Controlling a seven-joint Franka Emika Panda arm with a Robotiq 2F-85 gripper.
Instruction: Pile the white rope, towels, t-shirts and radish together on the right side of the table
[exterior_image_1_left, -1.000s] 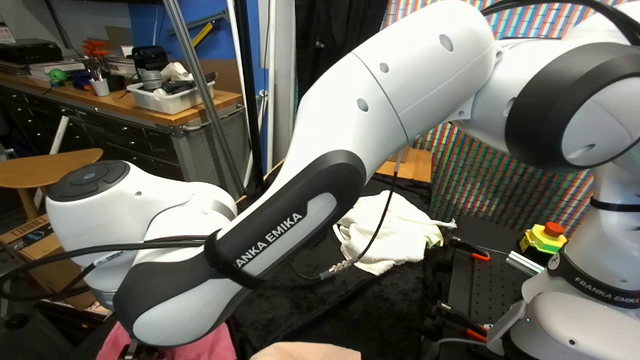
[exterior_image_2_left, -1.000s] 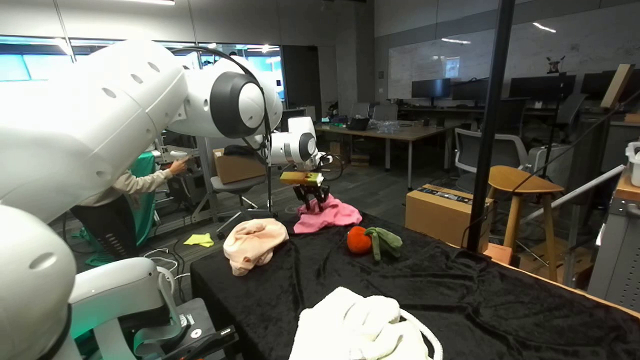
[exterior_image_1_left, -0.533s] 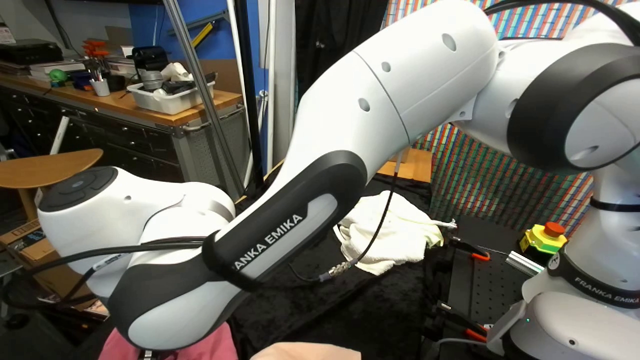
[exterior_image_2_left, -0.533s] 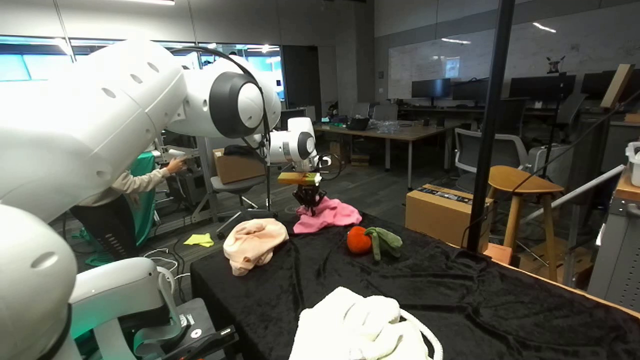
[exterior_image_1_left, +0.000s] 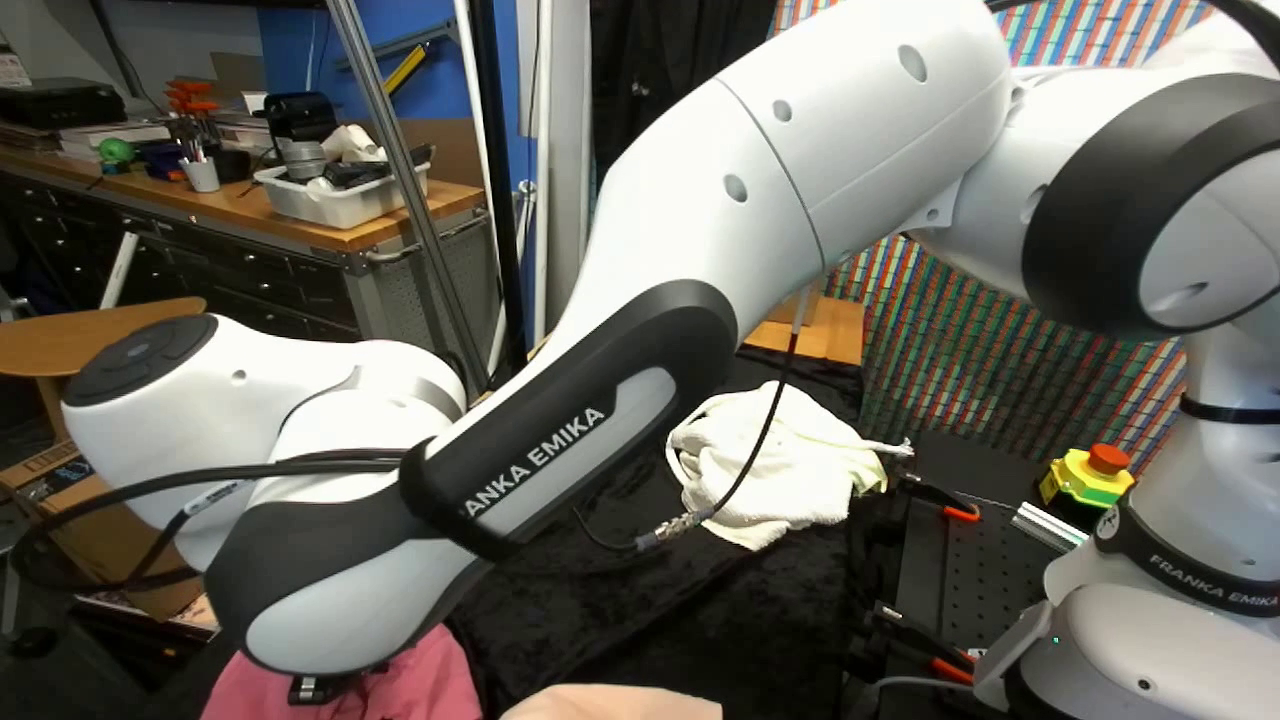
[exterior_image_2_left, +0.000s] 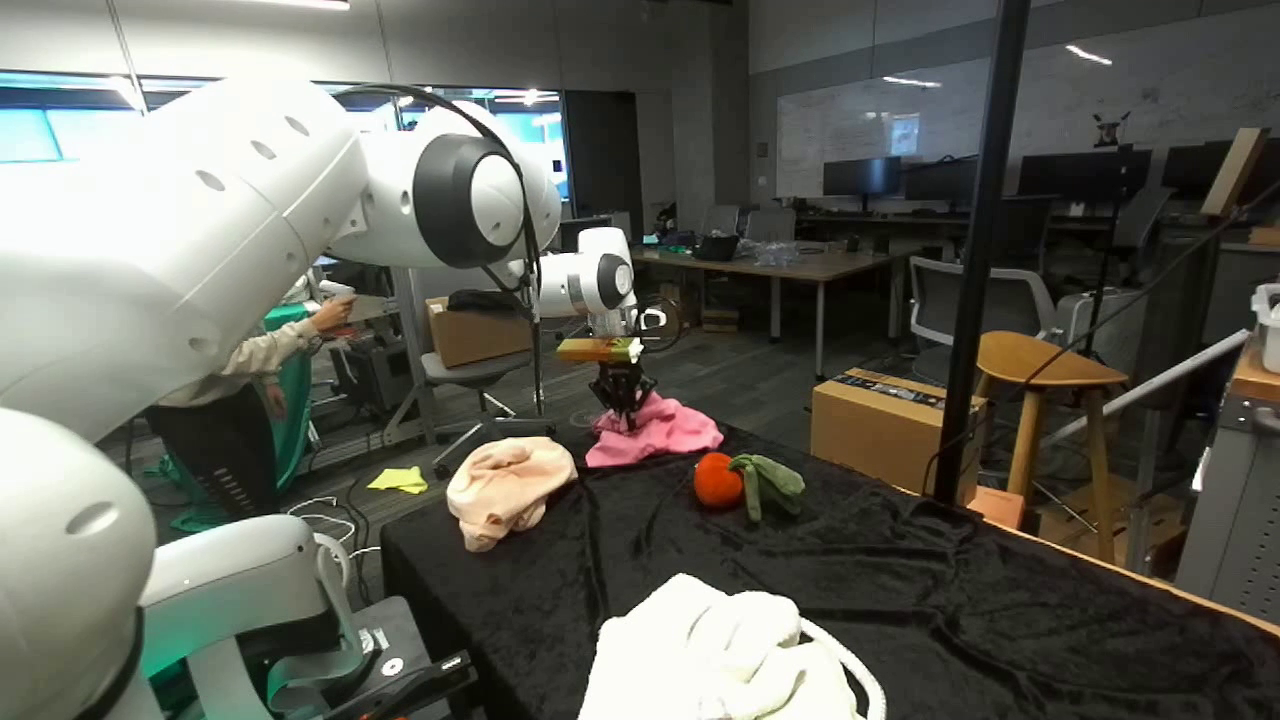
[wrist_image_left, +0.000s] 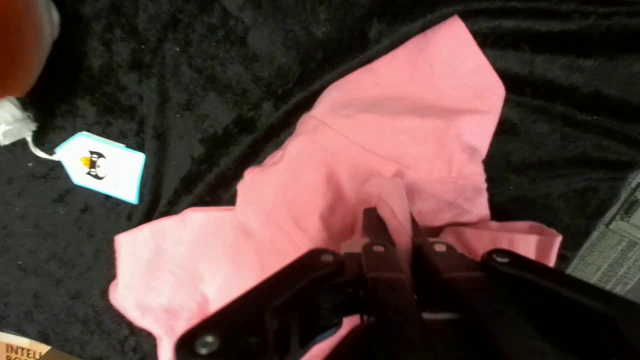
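Note:
The pink cloth (exterior_image_2_left: 665, 430) lies crumpled at the table's far end and also shows in an exterior view (exterior_image_1_left: 430, 680). My gripper (wrist_image_left: 392, 220) is shut on a raised fold of this pink cloth (wrist_image_left: 290, 200); the rest spreads on the black table cover. The gripper also shows in an exterior view (exterior_image_2_left: 626, 422). A peach cloth (exterior_image_2_left: 510, 485) lies near it. The radish, a red-orange plush (exterior_image_2_left: 718, 480) with green leaves (exterior_image_2_left: 768, 485), lies closer in; its red side (wrist_image_left: 20, 45) is in the wrist view corner. White towels (exterior_image_2_left: 690, 660) lie with the white rope (exterior_image_2_left: 850, 665) on them.
A black velvet cover (exterior_image_2_left: 860, 590) with wrinkles lies over the table. A dark post (exterior_image_2_left: 975, 260) stands at the table's edge. A yellow cloth (exterior_image_2_left: 400, 480) lies on the floor. A paper tag (wrist_image_left: 102, 167) lies beside the pink cloth. A person (exterior_image_2_left: 235, 390) stands beyond the arm.
The gripper's fingers, spread over the pink cloth a second ago, have come together on a fold of it. The arm has dipped, then risen slightly. The person's arm has moved.

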